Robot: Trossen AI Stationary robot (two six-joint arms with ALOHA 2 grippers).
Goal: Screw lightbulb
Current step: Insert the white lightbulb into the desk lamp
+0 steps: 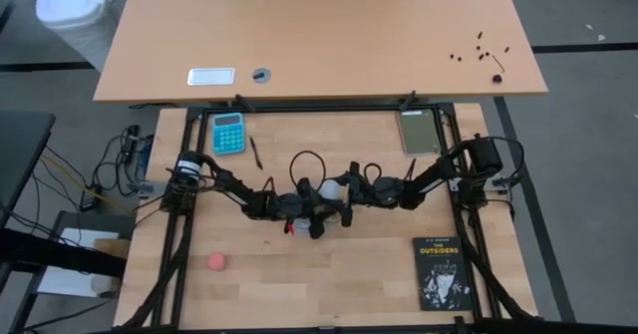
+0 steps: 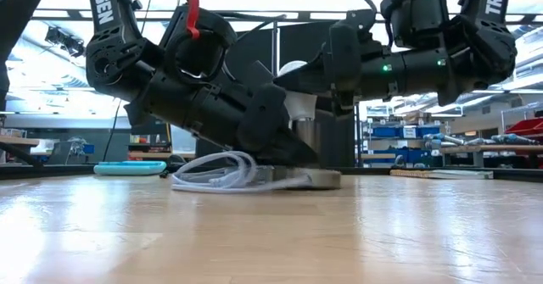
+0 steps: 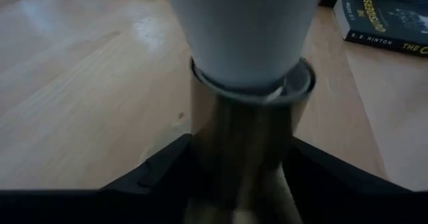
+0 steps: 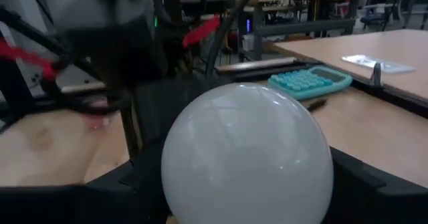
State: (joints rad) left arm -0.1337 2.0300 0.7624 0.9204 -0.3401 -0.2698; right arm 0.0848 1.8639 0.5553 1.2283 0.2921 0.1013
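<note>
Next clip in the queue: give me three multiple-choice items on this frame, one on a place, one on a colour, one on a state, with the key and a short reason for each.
1. Where does the black book lie on the table?
A. near its right front corner
B. beside the teal calculator
C. under the left arm

2. What colour is the small ball in front of the left arm?
A. green
B. pink
C. white

3. What is the right gripper doing?
A. hanging open above the book
B. shut on the lightbulb
C. resting on the calculator

Key: 1 A, since the high view shows the book at the right front, far from the calculator. 2 B, the ball shows pink on the wood. 3 B, the right wrist view shows the white bulb filling the space between its fingers, while the left gripper grips the metal socket below it.
</note>
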